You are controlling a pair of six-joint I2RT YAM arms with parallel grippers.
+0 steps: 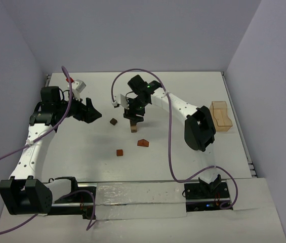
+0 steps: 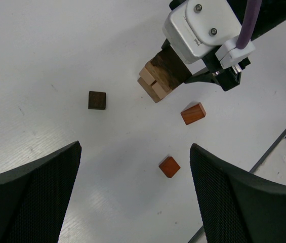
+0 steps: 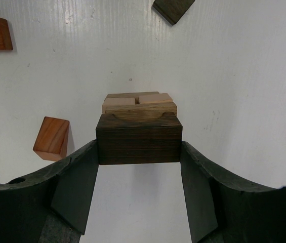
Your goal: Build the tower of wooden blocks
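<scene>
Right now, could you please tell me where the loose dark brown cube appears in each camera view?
Top external: dark brown cube left of the wood block tower.
Left wrist: cube left of centre.
Right wrist: cube at the top edge, partly cut off.
Shared landmark: the tower, its dark arch block in the right tool.

The table (image 1: 183, 101) is white with faint ribbing. The tower (image 3: 138, 104) is pale tan, with one layer streaked in yellowish grain. The dark block (image 3: 138, 140) is deep brown with fine horizontal grain lines. The small cube (image 2: 96, 100) is blackish brown, the wedge (image 2: 193, 113) orange-brown and the red cube (image 2: 169, 166) a brighter orange-red. The left fingers (image 2: 36, 197) are black with a fine dotted mesh, and the right fingers (image 3: 77, 187) are plain charcoal. The arms (image 1: 31, 147) are white with black joints. The cables (image 1: 170, 147) are purple, the box (image 1: 220, 116) light tan, and the walls (image 1: 132, 30) pale greyish lilac
</scene>
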